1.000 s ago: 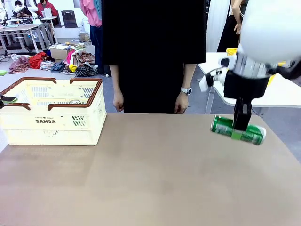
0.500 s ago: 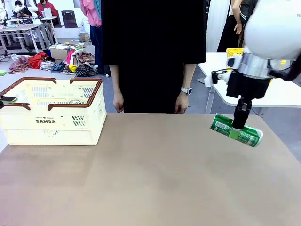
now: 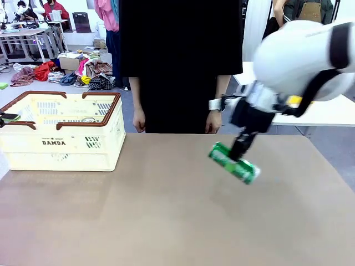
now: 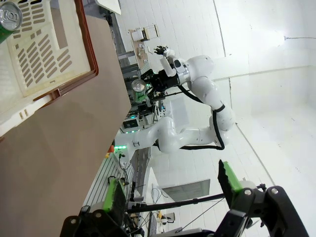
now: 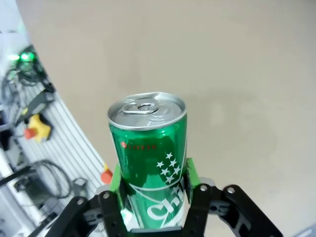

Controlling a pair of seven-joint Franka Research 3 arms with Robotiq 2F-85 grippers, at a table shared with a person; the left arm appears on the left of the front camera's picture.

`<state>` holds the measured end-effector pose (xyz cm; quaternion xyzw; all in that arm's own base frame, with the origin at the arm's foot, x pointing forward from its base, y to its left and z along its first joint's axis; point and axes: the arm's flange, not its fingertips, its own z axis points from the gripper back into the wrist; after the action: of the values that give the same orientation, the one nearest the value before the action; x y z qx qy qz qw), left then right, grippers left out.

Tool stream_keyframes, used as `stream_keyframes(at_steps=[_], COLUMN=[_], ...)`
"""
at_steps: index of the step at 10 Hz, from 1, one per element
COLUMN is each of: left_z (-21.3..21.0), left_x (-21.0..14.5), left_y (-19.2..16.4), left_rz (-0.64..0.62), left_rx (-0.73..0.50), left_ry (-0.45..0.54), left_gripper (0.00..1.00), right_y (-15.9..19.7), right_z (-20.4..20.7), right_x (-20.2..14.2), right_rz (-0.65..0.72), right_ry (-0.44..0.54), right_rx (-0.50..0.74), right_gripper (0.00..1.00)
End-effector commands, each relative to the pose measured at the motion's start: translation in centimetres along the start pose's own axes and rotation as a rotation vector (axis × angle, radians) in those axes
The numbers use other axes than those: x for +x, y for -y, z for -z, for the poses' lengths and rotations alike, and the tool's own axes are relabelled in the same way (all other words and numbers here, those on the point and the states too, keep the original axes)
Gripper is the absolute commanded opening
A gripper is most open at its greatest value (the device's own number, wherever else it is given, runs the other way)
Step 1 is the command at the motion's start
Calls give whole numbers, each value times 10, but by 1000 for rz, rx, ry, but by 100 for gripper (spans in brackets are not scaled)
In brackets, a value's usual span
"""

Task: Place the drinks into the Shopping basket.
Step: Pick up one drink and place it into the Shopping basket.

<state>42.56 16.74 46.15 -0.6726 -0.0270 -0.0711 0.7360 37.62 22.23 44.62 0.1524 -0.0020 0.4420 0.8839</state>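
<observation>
A green can with white lettering hangs tilted above the right middle of the brown table, with my right gripper shut on its middle. In the right wrist view the can rises between the green pads, silver top up, over bare tabletop. The cream Shopping basket with a brown rim stands at the table's left, far from the can. My left gripper is open with nothing between its fingers, back from the basket. A silver-topped can sits inside the basket.
A person in black stands at the table's far edge, hands hanging down. A white table stands behind on the right. Past the table edge in the right wrist view runs a rail with cables.
My right arm has swung left with the green can, from near the right edge toward the table's middle. The can tilts more steeply. The basket has stayed put.
</observation>
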Motion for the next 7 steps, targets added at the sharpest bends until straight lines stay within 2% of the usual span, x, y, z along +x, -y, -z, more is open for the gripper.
stream_keyframes(at_steps=[1, 2, 4, 5, 7], left_z=[1, 1, 1, 1, 1], left_x=[-3, -3, -3, -3, -3], left_y=[4, 4, 4, 4, 4], left_rz=[-6, -6, -6, -6, -6], left_rx=[-12, -12, -12, -12, -12], left_ry=[-2, -2, -2, -2, -2], left_gripper=[100, 100, 100, 100, 100], right_y=[-29, -50, -96, -115, -124], right_z=[18, 32, 62, 78, 109], right_x=[68, 100, 149, 175, 208], right_rz=[139, 305, 395, 420, 521], right_ry=[-42, 14, 17, -15, -31], right_rx=[-22, 3, -6, -34, -87], right_gripper=[0, 0, 0, 0, 0])
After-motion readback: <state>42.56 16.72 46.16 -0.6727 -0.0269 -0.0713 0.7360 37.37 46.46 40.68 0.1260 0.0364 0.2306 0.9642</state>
